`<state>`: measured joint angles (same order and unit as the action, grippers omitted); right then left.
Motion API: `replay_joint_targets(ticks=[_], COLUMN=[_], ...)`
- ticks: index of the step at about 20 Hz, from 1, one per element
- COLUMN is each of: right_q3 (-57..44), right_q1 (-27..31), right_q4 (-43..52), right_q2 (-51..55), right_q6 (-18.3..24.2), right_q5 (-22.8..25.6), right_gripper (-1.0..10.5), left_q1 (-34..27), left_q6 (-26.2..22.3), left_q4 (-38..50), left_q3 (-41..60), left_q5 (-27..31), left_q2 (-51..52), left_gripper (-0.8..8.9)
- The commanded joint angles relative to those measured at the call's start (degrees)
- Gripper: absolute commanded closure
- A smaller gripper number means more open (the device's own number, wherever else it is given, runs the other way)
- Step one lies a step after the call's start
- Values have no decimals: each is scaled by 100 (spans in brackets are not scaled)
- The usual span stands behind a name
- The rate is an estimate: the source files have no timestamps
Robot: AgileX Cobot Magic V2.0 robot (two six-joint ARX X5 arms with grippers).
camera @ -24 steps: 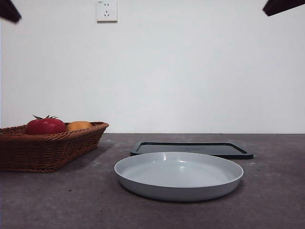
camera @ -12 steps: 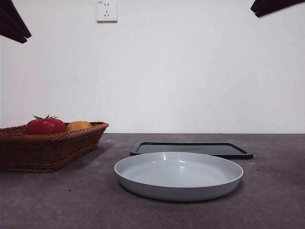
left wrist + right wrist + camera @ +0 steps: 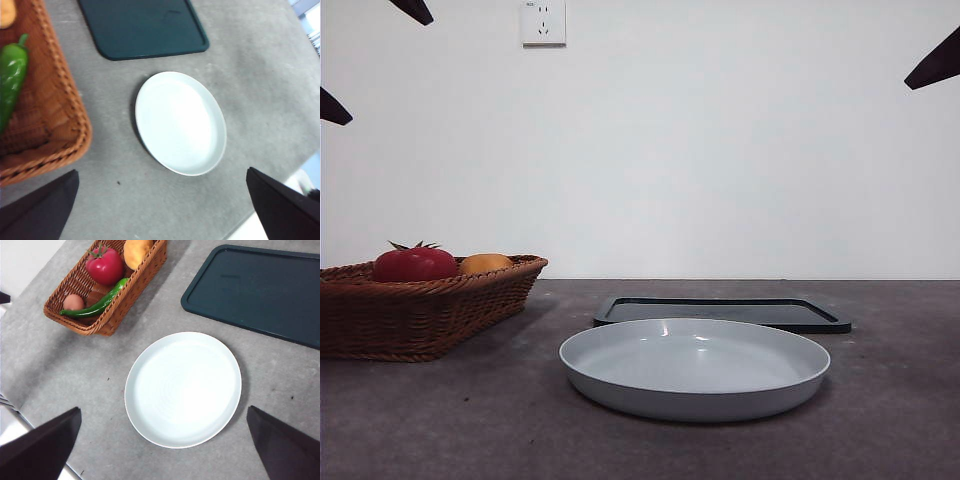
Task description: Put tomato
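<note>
A: Log by size. Table (image 3: 440, 420) first?

B: Grey, speckled surface, carrying everything. Next, the dark green tray (image 3: 260, 290), flat, lying toward the far edge of the table as the front view has it. Just in front of it sits the white plate (image 3: 695, 400), round, shallow and bare inside. Whether plate and tray touch, I cannot tell; from above a narrow strip of table shows between them.

A: Basket?

B: Woven brown basket (image 3: 145, 277) near the table's left edge in the front view, well apart from the plate.

A: Contents?

B: The tomato (image 3: 105, 266) lies inside it, red, glossy, green stem up, at the end of the basket nearer the tray. Touching or just beside it is a yellow-orange fruit (image 3: 136, 250). A green pepper (image 3: 95, 305) lies along the basket wall on the plate's side. A small pinkish round item (image 3: 73, 302) sits at the other end.

A: Tools?

B: Left tool (image 3: 165, 210): jaws spread wide apart, gripping nothing, high up on the basket's side. Right tool (image 3: 165, 450): jaws likewise wide apart and unloaded, also high, off to the right of the plate. Neither touches anything.
</note>
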<state>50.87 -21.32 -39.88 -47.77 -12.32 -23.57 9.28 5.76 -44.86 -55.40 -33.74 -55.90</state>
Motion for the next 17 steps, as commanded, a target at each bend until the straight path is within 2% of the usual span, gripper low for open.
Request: replay_joint_targets(ticks=[1, 3, 10, 14, 17], right_q3=[76, 79, 79, 79, 79], right_q1=[-24, -24, -24, -24, -24], right_q4=[39, 39, 39, 42, 39], right_q2=[-48, -48, -48, -48, -48], right_q6=[-94, -127, -219, -227, -227], right_q5=[31, 94, 118, 118, 122], right_gripper=[317, 317, 317, 317, 317], left_q1=[11, 11, 11, 11, 7], left_q6=[52, -37, -568, -833, -1261], left_q4=[31, -212, -1211, -1248, -1154], left_q3=[-396, -730, -2347, -2988, -3209], left_q5=[216, 483, 2090, 2616, 2826], left_q2=[-142, -380, -2048, -3071, -3694], left_gripper=[85, 85, 86, 86, 86])
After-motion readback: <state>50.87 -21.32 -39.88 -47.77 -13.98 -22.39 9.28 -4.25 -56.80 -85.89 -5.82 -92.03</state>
